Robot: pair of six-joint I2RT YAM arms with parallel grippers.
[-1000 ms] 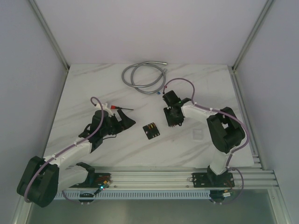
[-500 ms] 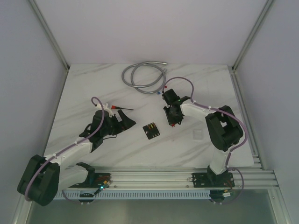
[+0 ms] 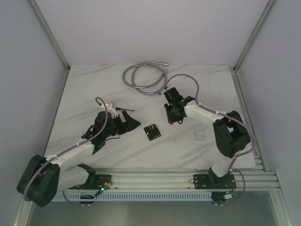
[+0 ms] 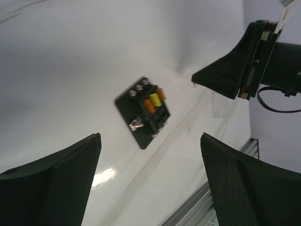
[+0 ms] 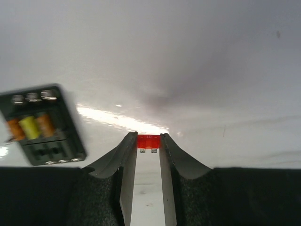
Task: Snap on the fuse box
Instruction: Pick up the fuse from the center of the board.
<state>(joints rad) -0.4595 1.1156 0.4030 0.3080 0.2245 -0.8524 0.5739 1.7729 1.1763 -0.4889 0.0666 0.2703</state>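
Observation:
The fuse box (image 3: 151, 132) is a small black square block lying flat on the white table between the arms. It shows orange and yellow fuses in the left wrist view (image 4: 146, 112) and in the right wrist view (image 5: 40, 123). My right gripper (image 5: 148, 141) is shut on a small red fuse (image 5: 148, 140) held at its fingertips, above the table to the upper right of the box (image 3: 171, 120). My left gripper (image 3: 133, 123) is open and empty, left of the box, its jaws wide apart in the left wrist view (image 4: 150, 155).
A coiled grey metal hose (image 3: 145, 76) lies at the back of the table. A faint clear square piece (image 3: 199, 135) lies right of the box. A thin red-handled tool (image 3: 117, 109) lies by the left arm. An aluminium rail (image 3: 155, 178) runs along the near edge.
My right gripper has shifted slightly with the red fuse, staying near the box's upper right. My left gripper has edged a little right toward the box. The box has not moved.

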